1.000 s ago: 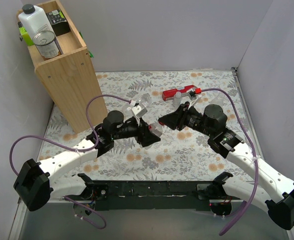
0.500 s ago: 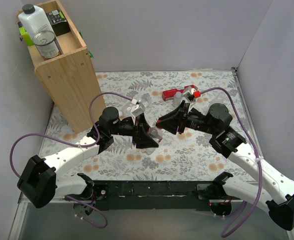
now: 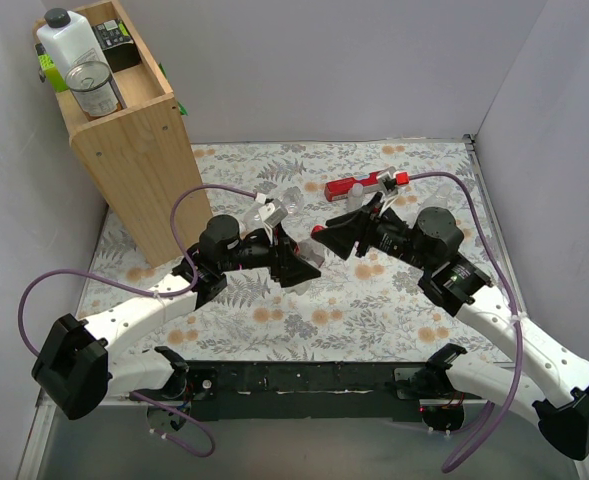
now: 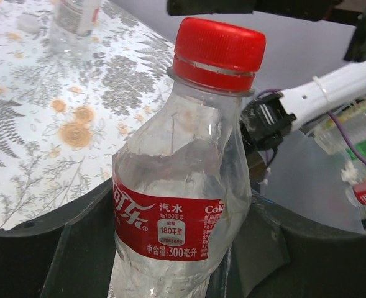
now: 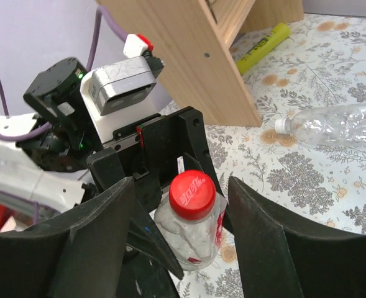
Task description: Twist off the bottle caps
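Inspection found your left gripper [image 4: 170, 254] clenched on the lower body of a clear plastic bottle with a red label [image 4: 183, 186], held off the surface over the middle of the counter. Its small round red plastic screw cap [image 5: 192, 194] was seated fully on the neck. Your right gripper [image 5: 183, 217] stood released, one finger on each side of the cap and neither touching it.

Against the overhead view of a second earlier, both wrists had shifted. The left had re-angled the bottle, and the right had drawn slightly toward the far edge. Judgement: the cap was now presented squarely between the open fingers, so alignment looked complete. Closing on the cap and twisting remained outstanding.

A second clear crumpled bottle [image 5: 347, 124] lay on its side toward the far left corner, near the tall wooden shelf [image 5: 189, 56]. A small pale object [image 3: 400, 180] showed near the far edge, beside a long red box [image 3: 346, 188].
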Available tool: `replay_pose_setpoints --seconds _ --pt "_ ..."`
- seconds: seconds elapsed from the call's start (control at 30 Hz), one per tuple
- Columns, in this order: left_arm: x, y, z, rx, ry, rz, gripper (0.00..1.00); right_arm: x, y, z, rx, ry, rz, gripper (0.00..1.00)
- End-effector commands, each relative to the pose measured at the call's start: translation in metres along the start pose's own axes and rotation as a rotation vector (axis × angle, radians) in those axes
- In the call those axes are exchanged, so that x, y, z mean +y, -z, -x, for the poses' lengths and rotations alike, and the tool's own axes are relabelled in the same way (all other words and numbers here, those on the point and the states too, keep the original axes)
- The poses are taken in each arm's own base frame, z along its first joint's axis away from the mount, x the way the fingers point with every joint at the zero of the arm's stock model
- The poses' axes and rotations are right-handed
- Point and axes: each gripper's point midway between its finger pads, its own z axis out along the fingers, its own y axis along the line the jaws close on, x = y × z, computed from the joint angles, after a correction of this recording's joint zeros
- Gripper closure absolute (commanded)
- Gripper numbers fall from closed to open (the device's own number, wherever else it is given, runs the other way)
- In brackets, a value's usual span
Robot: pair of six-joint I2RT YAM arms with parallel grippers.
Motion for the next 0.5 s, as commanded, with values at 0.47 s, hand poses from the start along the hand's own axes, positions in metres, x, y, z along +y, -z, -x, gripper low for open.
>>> replay_pose_setpoints --seconds 0.47 --pt "0.017 0.001 0.007 -0.046 -0.016 0.163 0.78 -0.011 -0.026 0.009 -0.120 -0.093 -0.136 0.37"
